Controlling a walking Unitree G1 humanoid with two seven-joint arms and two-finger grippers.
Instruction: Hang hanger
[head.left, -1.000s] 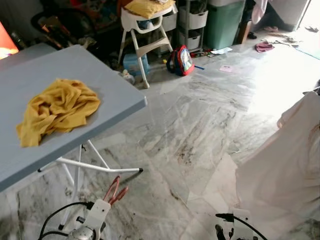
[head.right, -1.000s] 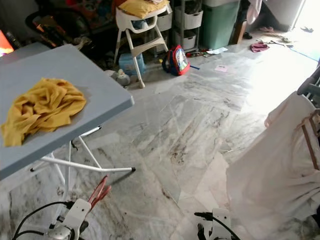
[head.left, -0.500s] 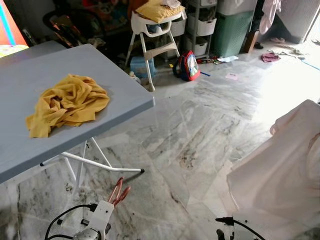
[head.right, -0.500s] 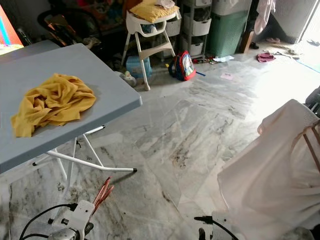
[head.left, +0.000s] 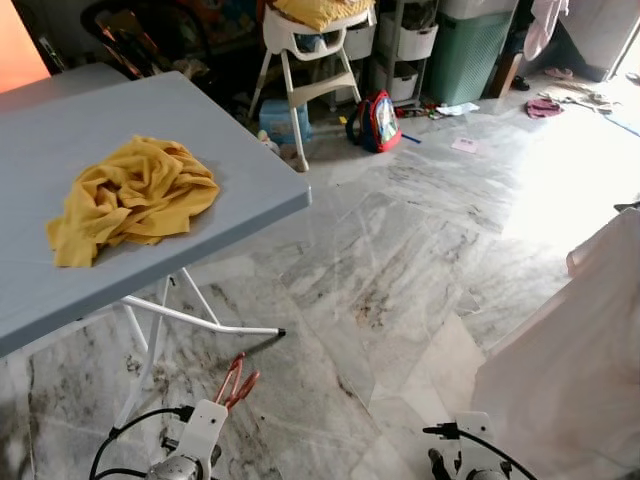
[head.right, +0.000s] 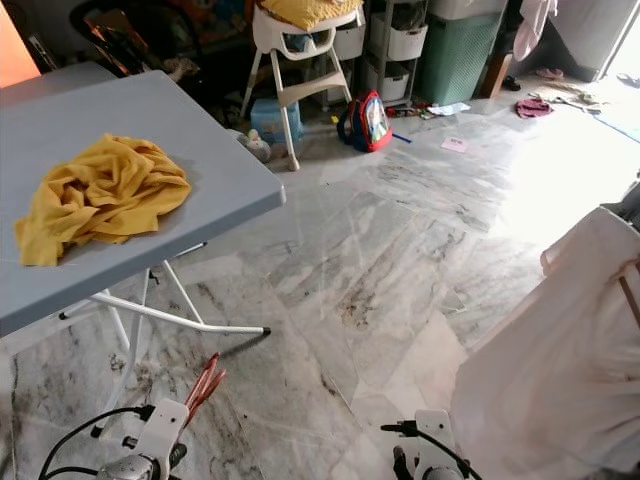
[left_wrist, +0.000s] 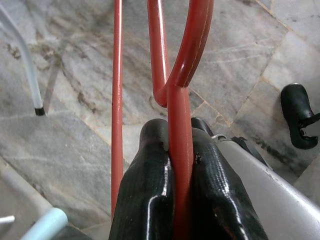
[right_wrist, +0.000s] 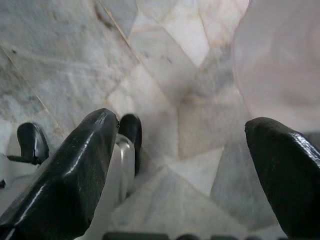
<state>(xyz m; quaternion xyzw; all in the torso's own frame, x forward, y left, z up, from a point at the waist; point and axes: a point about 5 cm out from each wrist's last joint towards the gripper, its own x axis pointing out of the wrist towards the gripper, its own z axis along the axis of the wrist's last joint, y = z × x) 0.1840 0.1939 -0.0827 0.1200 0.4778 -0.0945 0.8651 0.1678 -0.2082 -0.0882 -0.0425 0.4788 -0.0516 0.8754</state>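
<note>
— What do the head views give you?

— My left gripper (head.left: 206, 449) is low in front of me over the marble floor (head.left: 400, 260), with the red hanger (head.left: 238, 378) sticking out of it. The grey tabletop (head.left: 230, 170) stands to my left with a crumpled yellow cloth (head.left: 130, 195) on it. To my right hangs a pale garment (head.right: 560, 360), and a brown strip of another hanger (head.right: 632, 300) peeks at its edge, so I judge the hanging place is on that side; no rail is visible to me.

— And the left wrist view?

— My two black fingers (left_wrist: 150, 190) are clamped tight on the hanger's red bar, its hook curving up beyond them. The hold looks firm.

— The right wrist view?

— My right gripper (right_wrist: 180, 165) is spread wide and empty above the floor, the pale garment just beyond one finger.

— So which step is this?

— Carrying, I'd say: hanger in hand, not yet hung. Next I need to turn toward the garment, find the rail, lift the hook over it, then let go.
</note>
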